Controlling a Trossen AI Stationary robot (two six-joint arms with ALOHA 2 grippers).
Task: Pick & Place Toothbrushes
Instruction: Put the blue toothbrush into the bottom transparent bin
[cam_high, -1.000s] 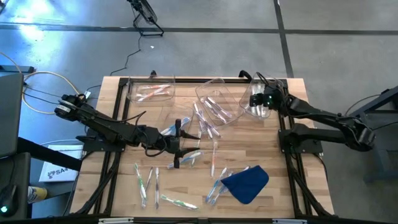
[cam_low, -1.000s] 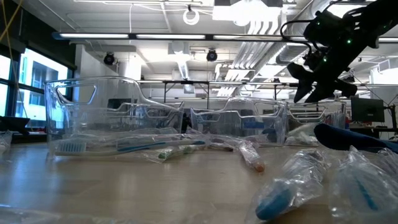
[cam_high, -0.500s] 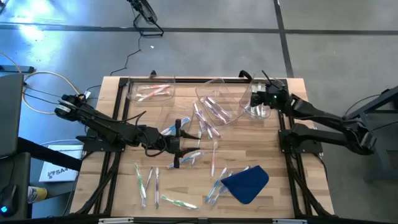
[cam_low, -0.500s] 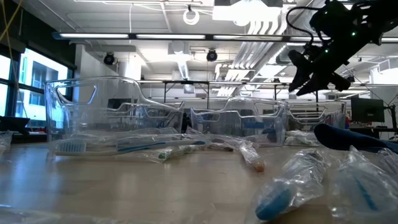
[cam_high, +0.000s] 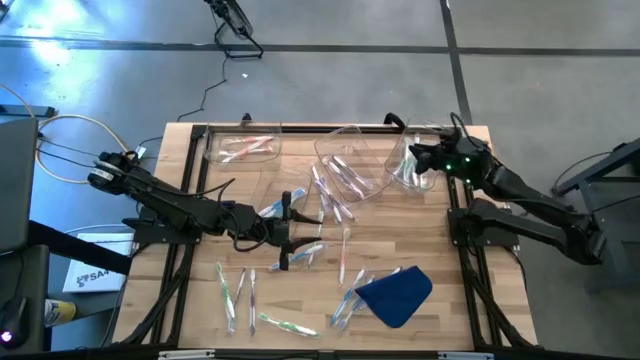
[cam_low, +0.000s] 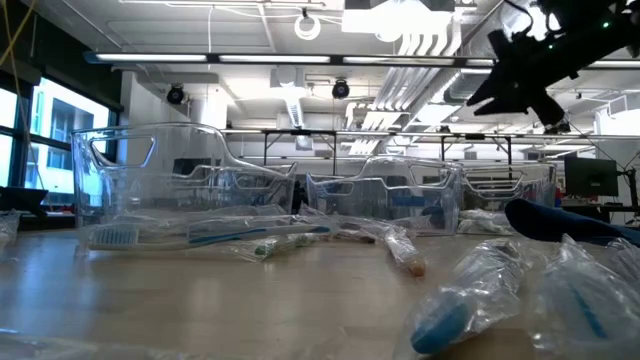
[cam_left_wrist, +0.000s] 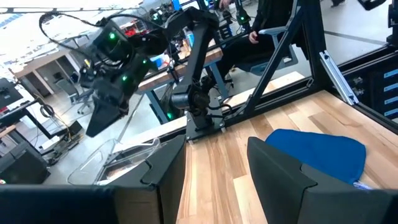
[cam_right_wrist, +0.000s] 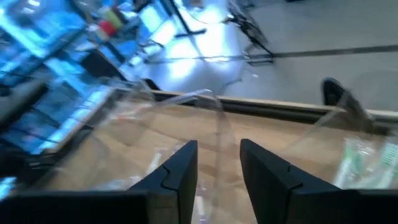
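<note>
Several toothbrushes in clear wrappers lie flat on the wooden table: a cluster (cam_high: 330, 195) at the middle, more (cam_high: 240, 290) near the front left, and some (cam_high: 345, 255) beside the blue cloth. Others rest inside the far-left clear bin (cam_high: 243, 148) and the tilted middle bin (cam_high: 350, 165). My left gripper (cam_high: 296, 232) hovers level over the table's middle, open, with nothing between its fingers (cam_left_wrist: 163, 171). My right gripper (cam_high: 416, 160) hangs high over the far-right clear bin (cam_high: 405, 175), open and empty (cam_right_wrist: 217, 155).
A crumpled blue cloth (cam_high: 395, 295) lies at the front right among wrapped brushes. The three clear bins stand along the far edge. In the low view, wrapped brushes (cam_low: 470, 295) lie close to the near edge. Black frame rails run along the table's sides.
My right gripper has risen from just above the far-right bin and drawn back toward the table's right edge, tipping from a downward slant to nearly level. The toothbrushes and bins have not moved.
</note>
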